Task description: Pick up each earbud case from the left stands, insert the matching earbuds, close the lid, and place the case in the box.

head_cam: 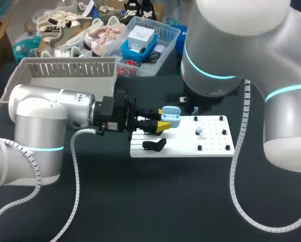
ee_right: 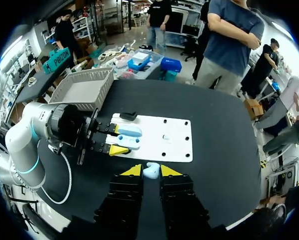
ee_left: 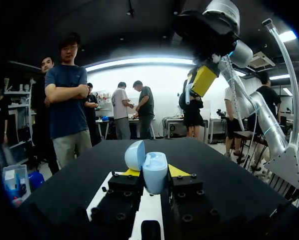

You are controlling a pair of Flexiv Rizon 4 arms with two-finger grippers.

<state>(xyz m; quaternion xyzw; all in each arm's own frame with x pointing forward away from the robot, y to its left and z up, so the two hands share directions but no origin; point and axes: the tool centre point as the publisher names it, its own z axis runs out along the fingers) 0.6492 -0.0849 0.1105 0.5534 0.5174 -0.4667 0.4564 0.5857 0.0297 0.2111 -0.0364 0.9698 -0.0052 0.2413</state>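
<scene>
A light-blue earbud case (head_cam: 170, 117) with its lid open is held above the left end of the white board (head_cam: 211, 146). My left gripper (head_cam: 163, 121) is shut on it, one finger on each side of the case (ee_left: 155, 170). My right gripper (ee_right: 150, 171) hangs high over the table, shut on a small light-blue earbud (ee_right: 151, 173). From the left wrist it shows up above, yellow tips (ee_left: 203, 80) pointing down. A second earbud (head_cam: 200, 131) lies on the board. In the head view my right arm (head_cam: 231, 45) hides part of its own gripper.
A black case-like piece (head_cam: 154, 145) lies at the board's front left. Small black pegs (head_cam: 221, 119) stick up from the board's right half. The grey slatted box (head_cam: 65, 70) stands at the back left, behind my left arm (head_cam: 40, 116).
</scene>
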